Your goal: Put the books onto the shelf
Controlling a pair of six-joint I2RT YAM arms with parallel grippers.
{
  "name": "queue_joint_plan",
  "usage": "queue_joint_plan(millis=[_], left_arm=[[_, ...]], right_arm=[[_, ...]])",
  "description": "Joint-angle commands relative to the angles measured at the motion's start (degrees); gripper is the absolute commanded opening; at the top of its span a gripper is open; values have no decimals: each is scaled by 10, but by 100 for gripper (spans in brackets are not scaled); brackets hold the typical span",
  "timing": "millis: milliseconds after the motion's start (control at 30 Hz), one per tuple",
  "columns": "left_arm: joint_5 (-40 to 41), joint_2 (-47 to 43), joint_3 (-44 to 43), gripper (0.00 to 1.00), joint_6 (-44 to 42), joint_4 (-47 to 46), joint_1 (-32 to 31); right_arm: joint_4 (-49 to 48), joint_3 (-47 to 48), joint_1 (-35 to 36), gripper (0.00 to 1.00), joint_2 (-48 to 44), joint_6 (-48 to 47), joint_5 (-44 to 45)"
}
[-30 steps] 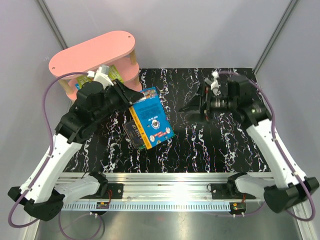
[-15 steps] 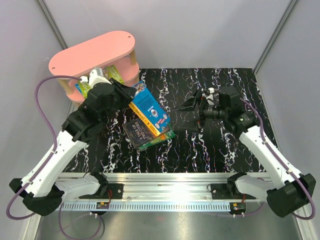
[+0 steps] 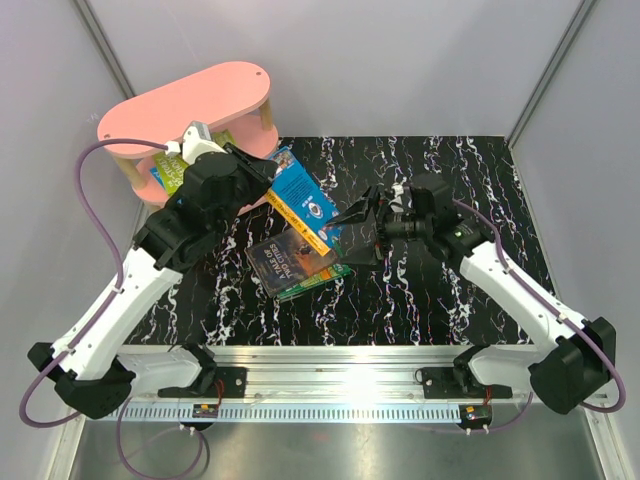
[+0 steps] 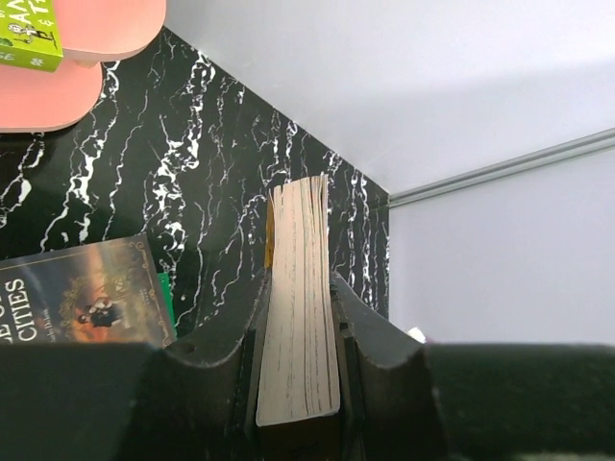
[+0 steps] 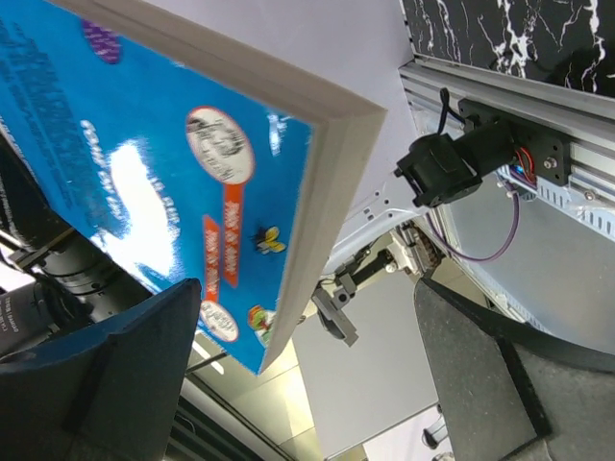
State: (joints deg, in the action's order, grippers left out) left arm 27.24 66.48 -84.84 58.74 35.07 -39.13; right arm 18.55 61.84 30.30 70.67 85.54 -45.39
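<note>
Pale grey walls close in a black tabletop (image 3: 450,300) veined with white, like marble. At its far left corner stands the pink three-tier shelf (image 3: 180,100), oval boards on pale wooden posts. Under its top board, on a lower one, lie a lime-green illustrated book (image 4: 29,34) and, beside it, another book with a blue and green cover (image 3: 160,172).

The left fingers (image 4: 370,336) are clenched on a bright blue glossy paperback book (image 3: 300,200), one finger on each cover, the pale page edges showing between them in the left wrist view. This blue paperback book is held off the tabletop and tilted, just in front of the shelf and to its right, with its yellow spine toward the near left.

The right fingers (image 5: 480,384) are spread wide and grasp nothing. From above they point left at the near right corner of the blue paperback book. In the right wrist view that corner sits ahead of the gap between them, and neither finger can be seen touching it.

Below the lifted book, near the middle of the tabletop, a dark brown-black paperback (image 3: 290,262) lies flat on top of a green paperback (image 3: 325,277), whose edge juts out at the near right side.
</note>
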Motion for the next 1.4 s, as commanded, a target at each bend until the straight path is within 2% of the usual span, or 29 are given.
queue_joint_plan(millis=[0,100,333,400,433,467,500,567,600,633,800,933,1167,1367], left_arm=[[20,-13,-17,0,48,-82,-3],[12,-13,-13,0,81,-84,-4],[-4,-15,-1,0,169,-93,-4],[-8,-17,1,0,182,-95,-4],[-4,-18,-1,0,182,-95,-8],[-2,-18,-2,0,181,-91,-8],[0,-20,-5,0,176,-80,-9],[7,-27,-2,0,171,-72,-10],[11,-31,0,0,170,-69,-10],[16,-42,4,0,170,-60,-10],[10,-82,42,0,161,-39,-10],[-18,-138,86,0,165,-21,-11],[-90,-209,134,0,134,-4,-10],[-174,-230,149,0,99,-13,-10]], right_arm=[[-70,-30,17,100,-24,52,17],[-136,-50,20,100,-30,86,58],[-218,-57,22,100,-18,121,129],[-228,-54,21,96,-13,121,137],[-240,-53,21,90,-12,123,145],[-247,-51,21,67,-10,124,148],[-255,-48,22,48,-7,125,148],[-261,-42,22,23,-4,124,144],[-258,-35,21,5,-3,123,143],[-251,-31,21,0,-3,120,143],[-254,-23,8,0,13,119,132],[-242,14,-15,0,49,84,98],[-163,229,-24,0,184,-29,6],[-180,296,-24,0,256,-30,-43]])
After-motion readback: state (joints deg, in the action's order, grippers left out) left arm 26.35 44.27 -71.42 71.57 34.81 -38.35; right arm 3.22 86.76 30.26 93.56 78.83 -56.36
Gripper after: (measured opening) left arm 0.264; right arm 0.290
